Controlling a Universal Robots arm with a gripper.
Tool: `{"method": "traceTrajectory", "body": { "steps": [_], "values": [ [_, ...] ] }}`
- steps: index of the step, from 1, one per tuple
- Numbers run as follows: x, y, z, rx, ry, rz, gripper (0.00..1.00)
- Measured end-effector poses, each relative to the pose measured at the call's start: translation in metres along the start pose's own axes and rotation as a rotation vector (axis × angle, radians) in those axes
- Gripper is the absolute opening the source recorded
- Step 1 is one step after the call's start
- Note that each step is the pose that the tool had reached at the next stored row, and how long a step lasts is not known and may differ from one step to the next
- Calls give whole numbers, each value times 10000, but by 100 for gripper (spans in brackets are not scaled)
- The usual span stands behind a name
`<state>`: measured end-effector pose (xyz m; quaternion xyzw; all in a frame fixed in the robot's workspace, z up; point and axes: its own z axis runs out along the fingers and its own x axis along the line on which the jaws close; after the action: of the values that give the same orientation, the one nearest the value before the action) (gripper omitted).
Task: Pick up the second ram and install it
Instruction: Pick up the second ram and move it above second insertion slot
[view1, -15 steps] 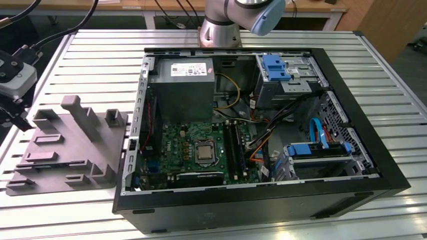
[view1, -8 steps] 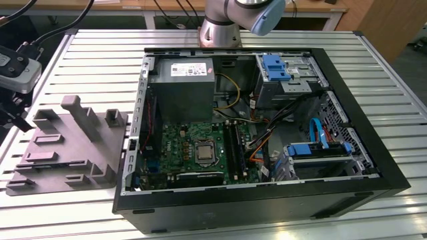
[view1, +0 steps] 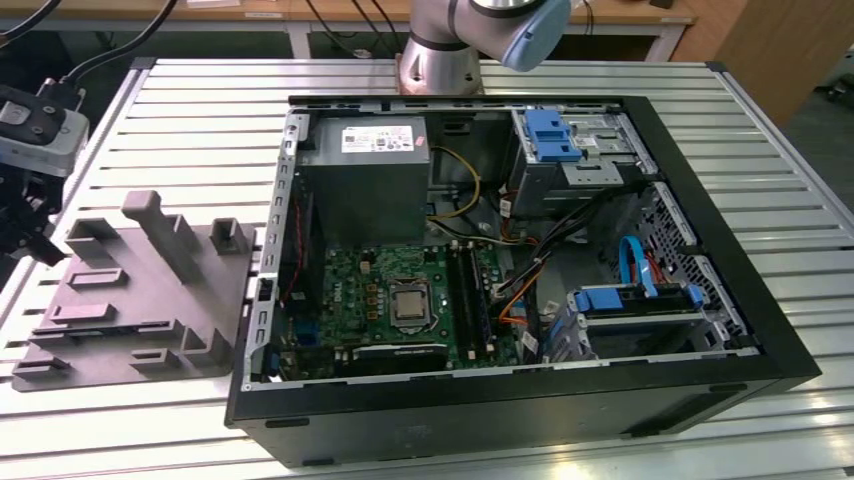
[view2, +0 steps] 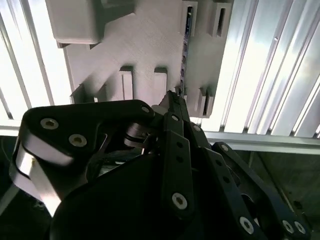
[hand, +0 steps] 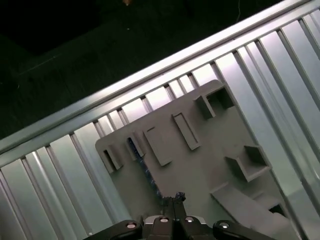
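Step in hand: pick-up phase, approach to the second ram (hand: 143, 161). No grasp made yet.

- Second ram: stands on edge in a slot of the grey holder tray (hand: 200, 170), seen as a thin blue-green strip in both wrist views. The tray lies on the slatted metal desk (view1: 200, 120), just beside the open computer case (view1: 787, 360), on the exterior view's left.
- Gripper (view2: 172, 97): hangs above the tray, apart from it. The tip points down at the middle part of the ram's top edge, and the strip runs away from the tip in line with it.
- Jaws: appear clenched, tips pressed together with nothing between them.
- Install site: motherboard (view1: 387, 290) lies flat inside the case, with long black slot rails (view1: 467, 285) beside the processor socket. Cannot tell whether 1 rail is already filled.

Judgement on the next move: the jaws need to part enough to straddle the thin board. They must line up square with its flat faces before descent. The neighbouring tray posts leave little side room, so a skewed descent risks striking them or the chips.
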<state>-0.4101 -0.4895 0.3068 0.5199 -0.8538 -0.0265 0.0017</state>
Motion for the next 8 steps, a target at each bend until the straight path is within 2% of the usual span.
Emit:
{"method": "traceTrajectory", "body": {
  "steps": [8],
  "values": [
    [1, -1, 26, -35, 67, -1449, 10]
  ]
}}
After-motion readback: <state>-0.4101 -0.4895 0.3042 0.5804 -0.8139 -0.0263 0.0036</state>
